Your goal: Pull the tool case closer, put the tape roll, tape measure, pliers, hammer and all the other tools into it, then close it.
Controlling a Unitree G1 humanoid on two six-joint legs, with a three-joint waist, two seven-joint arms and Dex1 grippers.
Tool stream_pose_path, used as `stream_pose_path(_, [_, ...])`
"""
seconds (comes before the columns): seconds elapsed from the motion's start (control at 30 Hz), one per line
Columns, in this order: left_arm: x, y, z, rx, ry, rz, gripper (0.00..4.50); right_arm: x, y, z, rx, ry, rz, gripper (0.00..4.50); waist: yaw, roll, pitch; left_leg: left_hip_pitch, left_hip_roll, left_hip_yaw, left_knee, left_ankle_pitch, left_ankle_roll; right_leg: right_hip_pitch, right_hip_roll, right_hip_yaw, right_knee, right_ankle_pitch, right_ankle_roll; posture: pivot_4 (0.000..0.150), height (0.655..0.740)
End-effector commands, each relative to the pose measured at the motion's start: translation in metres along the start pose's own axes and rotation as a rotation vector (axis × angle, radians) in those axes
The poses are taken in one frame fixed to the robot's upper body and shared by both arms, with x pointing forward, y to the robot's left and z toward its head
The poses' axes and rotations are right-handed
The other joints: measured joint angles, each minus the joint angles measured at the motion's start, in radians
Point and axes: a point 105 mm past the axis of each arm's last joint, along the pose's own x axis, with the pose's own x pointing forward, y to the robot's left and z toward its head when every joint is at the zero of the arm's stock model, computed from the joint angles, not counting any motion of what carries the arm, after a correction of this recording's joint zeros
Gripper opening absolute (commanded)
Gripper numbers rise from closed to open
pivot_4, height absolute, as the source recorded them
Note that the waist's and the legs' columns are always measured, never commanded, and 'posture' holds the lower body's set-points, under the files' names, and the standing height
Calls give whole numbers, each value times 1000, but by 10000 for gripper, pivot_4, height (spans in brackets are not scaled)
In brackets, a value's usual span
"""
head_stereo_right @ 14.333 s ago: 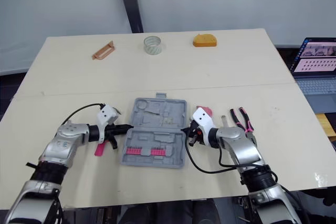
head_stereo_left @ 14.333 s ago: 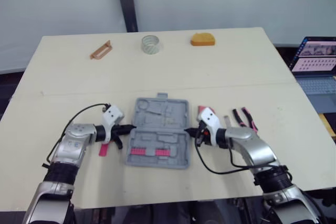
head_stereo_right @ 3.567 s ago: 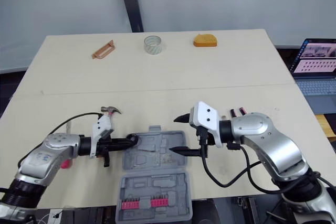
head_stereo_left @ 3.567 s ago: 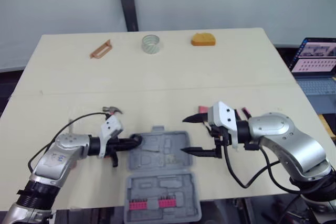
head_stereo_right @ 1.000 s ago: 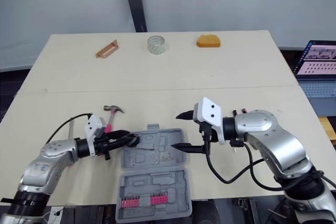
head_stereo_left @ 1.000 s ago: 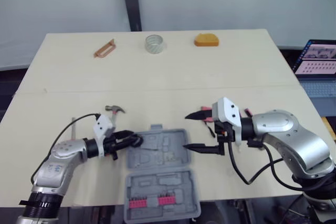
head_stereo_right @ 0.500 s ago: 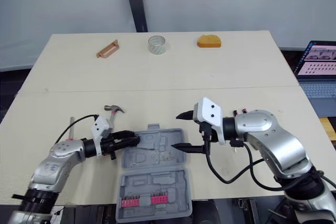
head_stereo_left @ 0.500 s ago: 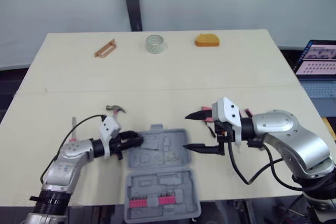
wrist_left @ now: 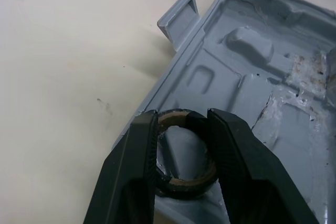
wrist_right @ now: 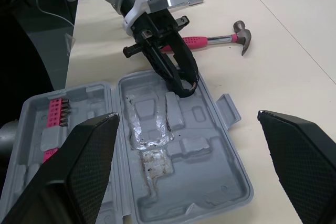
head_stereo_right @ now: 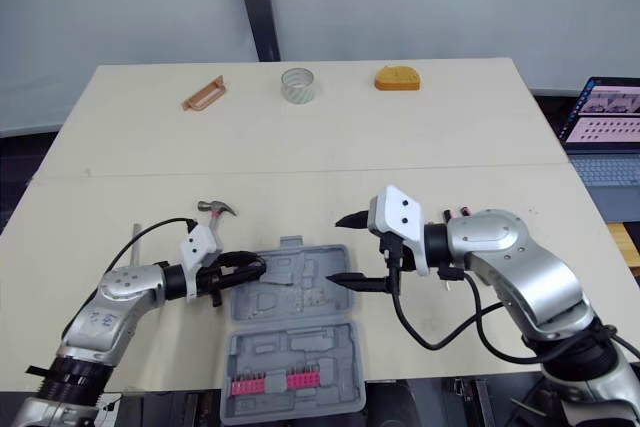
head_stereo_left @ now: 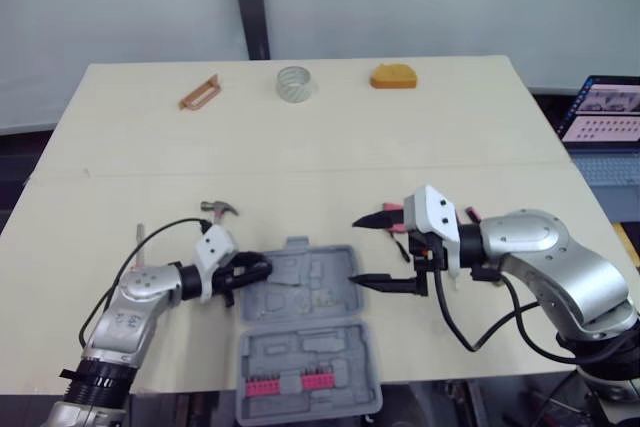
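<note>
First, the head views: your tool case [head_stereo_left: 300, 292] lies open at the near table edge between the arms, with pink bits [head_stereo_left: 290, 385] in its nearer half. Your left gripper [head_stereo_left: 254, 271] is clamped on a black tape roll [head_stereo_left: 263, 268] at the case's left rim. The right gripper [head_stereo_left: 353, 251] hangs spread wide over the right rim, holding nothing. The hammer [head_stereo_left: 218, 210] lies just beyond the left gripper, and the pink-handled pliers [head_stereo_left: 470, 215] lie behind the right one. Along the far edge — a tan tool [head_stereo_left: 198, 92], a pale roll [head_stereo_left: 294, 82] and an orange sponge-like block [head_stereo_left: 393, 77].

Left wrist view: both fingers pinch the roll just inside the case's rim; you cannot tell whether it rests on the tray.

Right wrist view: your fingers stand far apart above the case — empty.
</note>
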Motion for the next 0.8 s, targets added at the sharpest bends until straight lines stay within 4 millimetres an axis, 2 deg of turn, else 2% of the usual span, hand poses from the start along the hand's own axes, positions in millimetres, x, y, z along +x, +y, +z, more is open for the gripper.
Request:
stream_pose_path(0.03, [-1,1,-9,29,34,10,16487,-4,0,9,-46,-13,-2,45000,0,0,0,0,0,0,0,0,0,0,0,0,0,0,0,1500,7400])
stream_pose_path(0.4, [-1,-6,-25,177,106,-35,16487,-4,-1,9,-48,-11,-7,45000,0,0,0,0,0,0,0,0,0,0,0,0,0,0,0,1500,7400])
stream_pose_path(0.73, [0,-4,-20,106,61,-17,16487,-5,-3,8,-48,-12,-10,45000,0,0,0,1,0,0,0,0,0,1,0,0,0,0,0,1500,7400])
stream_pose_path(0.8, [-1,-3,-14,53,24,-11,16487,-5,-4,8,-47,-16,-14,45000,0,0,0,1,0,0,0,0,0,1,0,0,0,0,0,1500,7400])
